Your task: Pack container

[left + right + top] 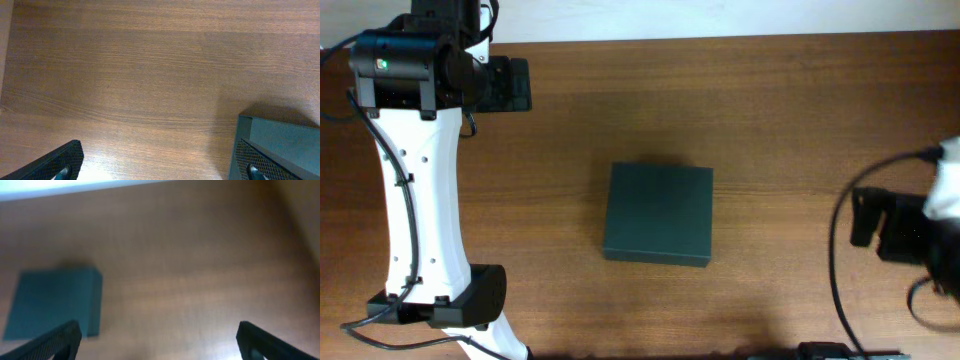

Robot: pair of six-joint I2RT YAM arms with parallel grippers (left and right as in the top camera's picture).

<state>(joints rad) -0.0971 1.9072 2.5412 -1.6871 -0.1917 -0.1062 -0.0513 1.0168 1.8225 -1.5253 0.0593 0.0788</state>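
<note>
Centred on the tabletop [770, 100], the shut container [658, 213] lies between two released, empty claws: right claw [862, 217] level with its side, left claw [515, 84] diagonally off a corner.

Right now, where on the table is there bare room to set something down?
Bare wood lies between the left arm and the container, and between the container and the right arm. The two side edges are crowded by the arms.
</note>
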